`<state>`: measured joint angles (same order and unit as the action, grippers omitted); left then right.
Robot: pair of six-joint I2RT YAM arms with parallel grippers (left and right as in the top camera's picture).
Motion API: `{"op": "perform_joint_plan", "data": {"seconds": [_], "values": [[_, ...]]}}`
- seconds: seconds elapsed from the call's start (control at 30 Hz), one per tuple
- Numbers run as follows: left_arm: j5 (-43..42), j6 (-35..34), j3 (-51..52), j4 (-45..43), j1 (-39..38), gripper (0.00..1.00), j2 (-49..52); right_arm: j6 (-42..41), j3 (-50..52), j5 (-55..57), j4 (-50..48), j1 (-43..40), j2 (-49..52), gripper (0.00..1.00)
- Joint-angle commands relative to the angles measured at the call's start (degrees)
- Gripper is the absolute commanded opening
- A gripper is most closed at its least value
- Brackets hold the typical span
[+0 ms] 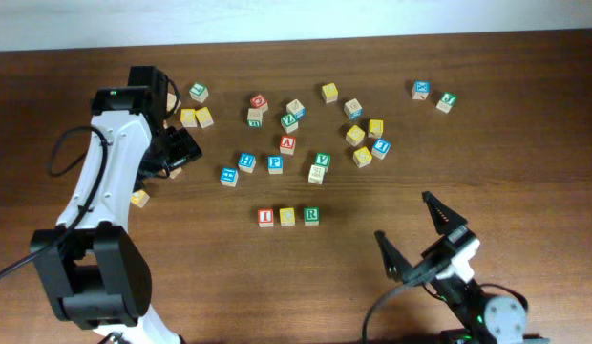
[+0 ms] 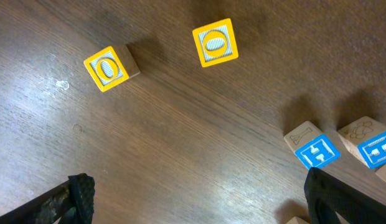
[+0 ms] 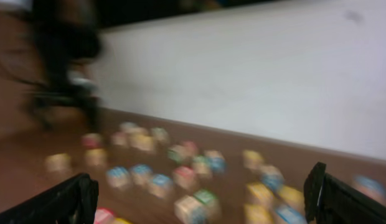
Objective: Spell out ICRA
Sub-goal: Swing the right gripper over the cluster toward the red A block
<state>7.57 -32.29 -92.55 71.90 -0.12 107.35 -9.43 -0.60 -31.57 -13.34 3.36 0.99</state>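
Overhead straight down, left wrist near blocks [image 2: 215, 42], right wrist low

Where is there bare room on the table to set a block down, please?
Bare wood lies right of the R block, up to the right gripper, and left of the I block toward the left arm. Crowded: the scatter around the red A block, above the row.

- The overhead view was sharp and evenly lit across the table [image 1: 468, 162], and the blocks [image 1: 287, 144] cast only short, soft shadows.
- The left wrist view was crisp down to the wood grain; a yellow block [image 2: 215, 42] threw a soft shadow to one side.
- The right wrist view was heavily blurred: blocks were smears, the left arm [image 3: 62, 56] a dark blur against a bright white wall [image 3: 243, 74].
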Motion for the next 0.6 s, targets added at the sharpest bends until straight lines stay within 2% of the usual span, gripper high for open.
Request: {"op": "perform_joint_plan", "data": {"seconds": [0.0,0.07,0.17,0.3,0.4,0.47,0.53,0.57], "values": [[0.8,0.7,0.4,0.1,0.1,0.99,-0.4,-12.5,0.3,-6.0,-11.0,-0.4,-0.5,0.98],[0.8,0.7,0.4,0.1,0.1,0.99,-0.4,-16.2,-1.0,-2.2,-14.7,-0.4,-0.5,0.98],[0.8,0.7,0.4,0.1,0.1,0.99,-0.4,-15.8,-6.9,0.5,-12.2,-0.4,0.5,0.98],[0.8,0.7,0.4,0.1,0.1,0.99,-0.4,-7.7,-21.3,0.7,-2.1,-0.4,10.0,0.98],[0.8,0.7,0.4,0.1,0.1,0.99,-0.4,2.5,-38.2,-1.9,14.1,-0.4,23.8,0.98],[0.8,0.7,0.4,0.1,0.1,0.99,-0.4,8.3,-51.7,-2.4,29.4,-0.4,35.1,0.98],[0.8,0.7,0.4,0.1,0.1,0.99,-0.4,12.0,-66.8,-2.5,45.0,-0.2,49.1,0.98],[0.8,0.7,0.4,0.1,0.1,0.99,-0.4,12.0,-71.3,-2.4,49.4,0.2,53.5,0.98]]}}
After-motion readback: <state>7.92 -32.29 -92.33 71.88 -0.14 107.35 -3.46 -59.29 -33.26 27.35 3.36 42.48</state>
